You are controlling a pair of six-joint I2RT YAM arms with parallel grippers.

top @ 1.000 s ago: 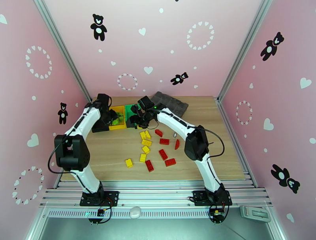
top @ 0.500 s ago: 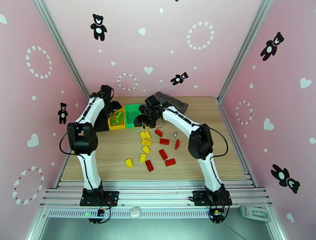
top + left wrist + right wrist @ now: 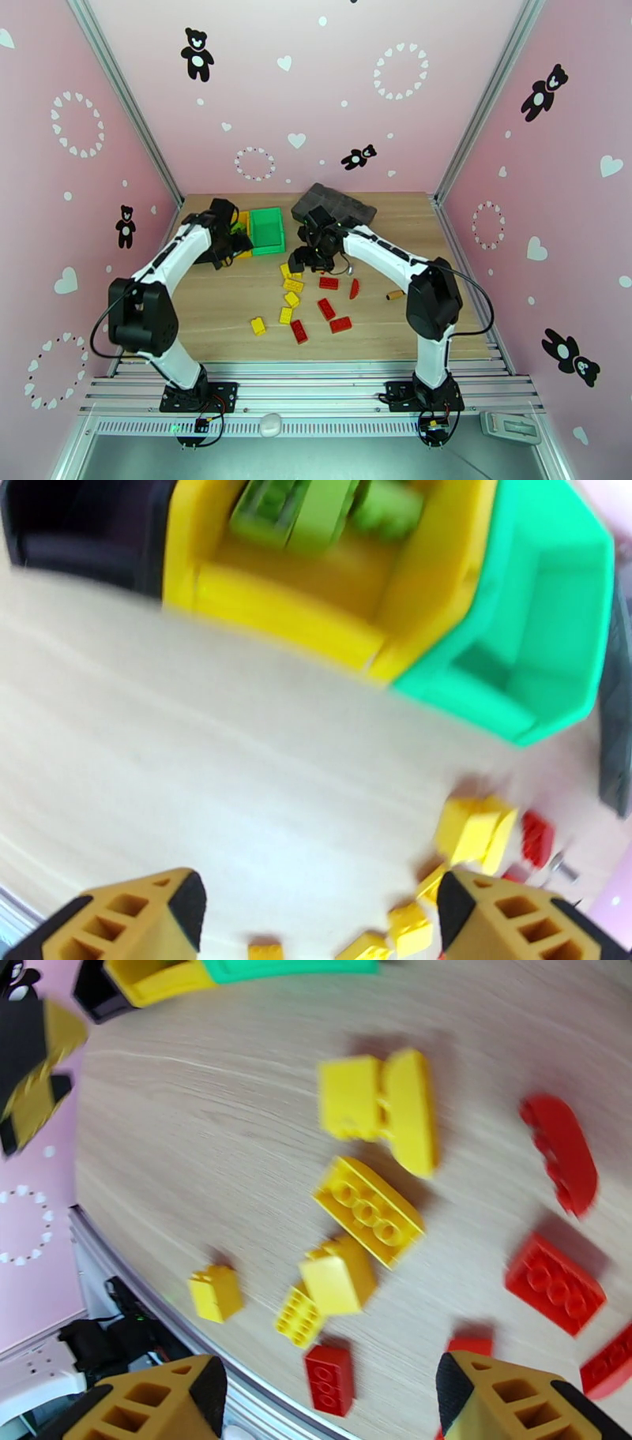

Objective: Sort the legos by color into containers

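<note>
**While the Sorting Is Sitting Unfinished, Nothing Is Being Held**

Toward 11 o'clock on the table, the black bin, yellow bin and green bin are sitting side by side. Lime bricks are lying in the yellow bin. The left gripper is hovering over bare wood at that bin's 6 o'clock side, fingers spread wide and empty. Yellow bricks and red bricks are lying scattered mid-table, reds mostly at 3 o'clock of the yellows. The right gripper is hanging over the pile's 12 o'clock end, fingers spread, pinching nothing.
</note>
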